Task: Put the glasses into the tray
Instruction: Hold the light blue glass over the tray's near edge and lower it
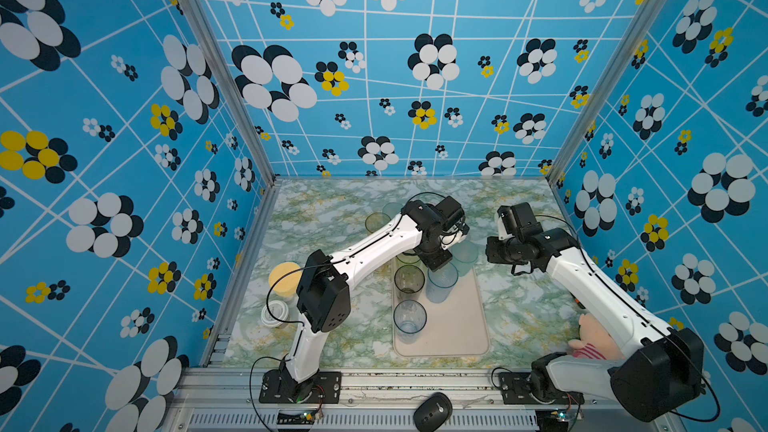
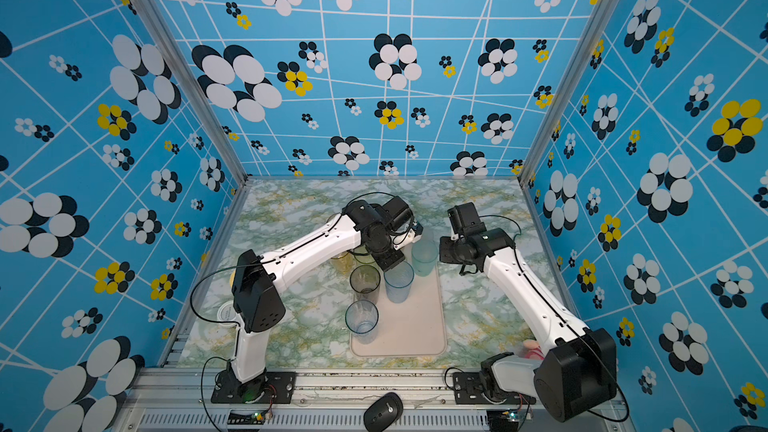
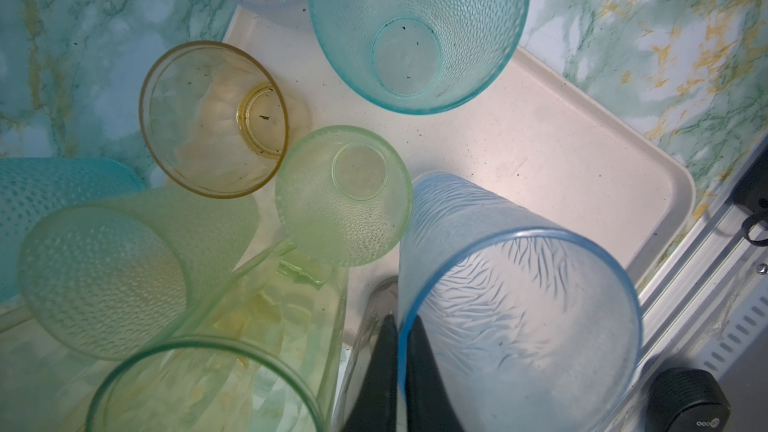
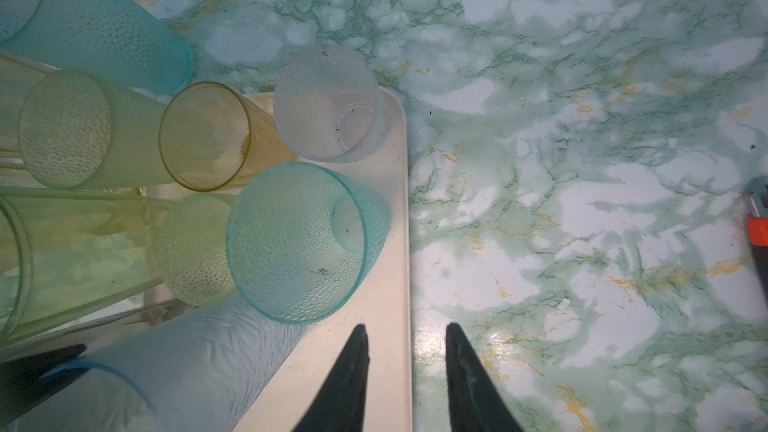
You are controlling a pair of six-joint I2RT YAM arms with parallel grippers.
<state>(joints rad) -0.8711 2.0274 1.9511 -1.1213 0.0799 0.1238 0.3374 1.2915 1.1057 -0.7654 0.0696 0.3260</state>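
Left gripper (image 3: 402,320) is clamped tight on the rim of the blue tumbler (image 3: 519,305), one black finger inside the wall and one outside. That glass is pale frosted blue with a feathery, scratched-looking texture and a brighter blue lip. It is upright over the middle of the tray (image 3: 540,160); I can't tell whether its base touches down. The tray itself is a flat, cream-pink rectangle with rounded corners and a low rim, seen in both top views (image 1: 453,326) (image 2: 411,326). Along its left long side stand a smoky grey tumbler (image 1: 409,280) and, nearer the tray's front end, a clear bluish tumbler (image 1: 409,317), both upright and mouth-up. At the tray's far end it's crowded: a dimpled teal tumbler (image 3: 415,35), a smooth amber tumbler (image 3: 214,118), a small dimpled green tumbler (image 3: 345,195) and, on the far corner, a frosted clear tumbler (image 4: 328,103). Just off that far end, on the marble tabletop (image 4: 582,160), stands a second teal tumbler (image 4: 95,22), and more green glasses crowd beside it. Right gripper (image 4: 407,328) hangs with its fingers apart and nothing between them, straddling the tray's right long rim, one tip above the tray and one above the marble.
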